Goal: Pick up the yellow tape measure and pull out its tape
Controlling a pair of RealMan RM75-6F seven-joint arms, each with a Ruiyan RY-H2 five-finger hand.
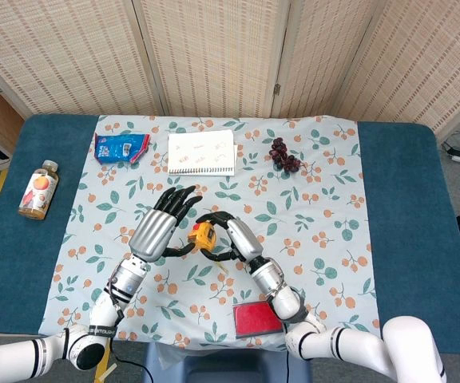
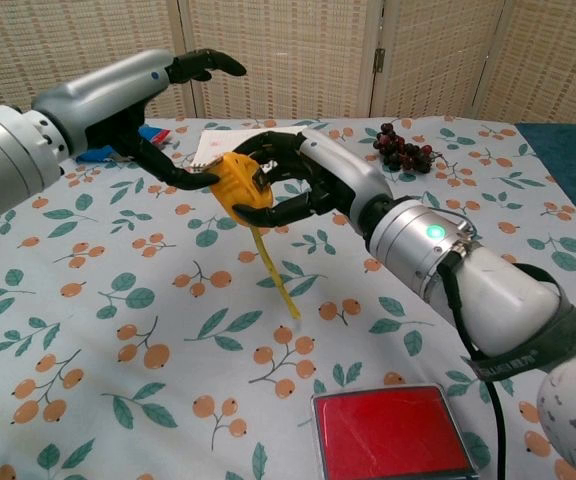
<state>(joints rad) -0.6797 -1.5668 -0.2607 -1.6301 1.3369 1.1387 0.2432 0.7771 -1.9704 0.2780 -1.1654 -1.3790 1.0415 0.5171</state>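
Observation:
My right hand grips the yellow tape measure and holds it above the middle of the floral tablecloth. A short length of yellow tape hangs from the case down to the cloth. Just left of the case is my left hand, fingers spread and stretched over it. Its thumb reaches to the case's left side; whether it touches I cannot tell. Nothing is held in the left hand.
A red box lies at the near edge. At the far side lie a notebook, dark grapes and a blue packet. On the blue mat at left lies a juice bottle.

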